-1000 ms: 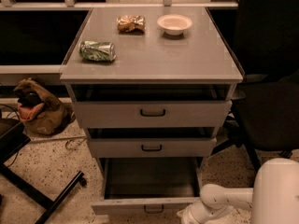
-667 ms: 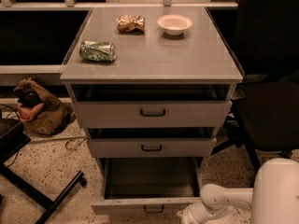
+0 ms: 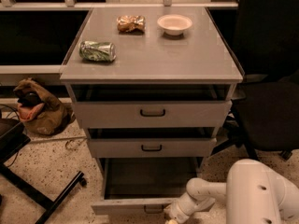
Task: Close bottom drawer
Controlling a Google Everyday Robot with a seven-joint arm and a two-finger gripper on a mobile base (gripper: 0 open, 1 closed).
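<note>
The bottom drawer [image 3: 131, 205] is the lowest of three grey drawers and is pulled far out, showing its dark-grey interior [image 3: 147, 178]. Its short front panel carries a small dark loop handle [image 3: 153, 209] near the picture's bottom edge. My white arm [image 3: 261, 192] comes in from the lower right. The gripper [image 3: 172, 217] sits at the right part of that front panel, just right of the handle, and is cut off by the bottom edge. The middle drawer [image 3: 152, 147] and top drawer [image 3: 152, 112] stand slightly open above.
On the cabinet top [image 3: 187, 59] lie a crushed green can [image 3: 97, 51], a crumpled snack bag [image 3: 130, 23] and a white bowl [image 3: 174, 24]. A brown bag [image 3: 37, 111] sits on the floor at left, black chair legs [image 3: 46, 195] at lower left, a dark office chair [image 3: 268, 101] at right.
</note>
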